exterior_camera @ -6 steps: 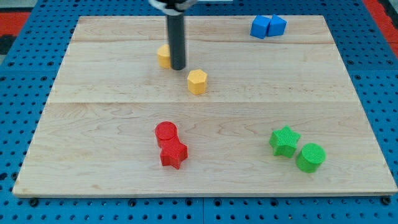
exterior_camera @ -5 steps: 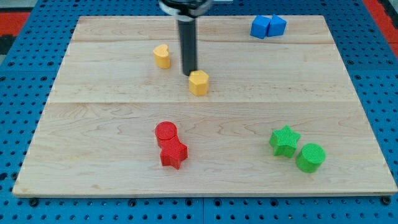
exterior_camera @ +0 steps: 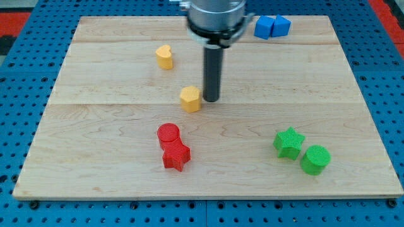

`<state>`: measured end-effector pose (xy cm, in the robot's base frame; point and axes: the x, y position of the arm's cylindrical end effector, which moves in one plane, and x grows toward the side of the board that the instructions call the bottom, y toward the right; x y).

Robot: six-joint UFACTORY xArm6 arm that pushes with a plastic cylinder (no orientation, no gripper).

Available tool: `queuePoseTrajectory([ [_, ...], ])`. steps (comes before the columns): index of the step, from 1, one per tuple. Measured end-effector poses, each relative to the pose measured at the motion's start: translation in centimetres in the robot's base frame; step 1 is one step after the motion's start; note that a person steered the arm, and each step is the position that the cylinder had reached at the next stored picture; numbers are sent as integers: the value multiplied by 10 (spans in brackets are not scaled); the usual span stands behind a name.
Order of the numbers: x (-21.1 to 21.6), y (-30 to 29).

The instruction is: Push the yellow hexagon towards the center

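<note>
My tip [exterior_camera: 211,99] touches the squat yellow hexagon's [exterior_camera: 190,99] right side.

My tip [exterior_camera: 211,100] stands on the wooden board [exterior_camera: 95,126] near its middle. The yellow hexagon [exterior_camera: 190,99] sits just beside my tip on the view's left, touching or nearly so. The other yellow block [exterior_camera: 165,57] lies further to the view's upper left. Below my tip, the red cylinder [exterior_camera: 168,133] touches the red star [exterior_camera: 175,155] under it. To the lower right, the green star [exterior_camera: 288,142] adjoins the green cylinder [exterior_camera: 315,159]. A blue cube and a blue triangular block sit together at the upper right.
</note>
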<state>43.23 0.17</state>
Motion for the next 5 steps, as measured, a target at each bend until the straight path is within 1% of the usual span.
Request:
queuePoseTrajectory([
  [1, 14, 43],
  [2, 20, -27],
  [3, 13, -41],
  [4, 3, -30],
  [5, 1, -44],
])
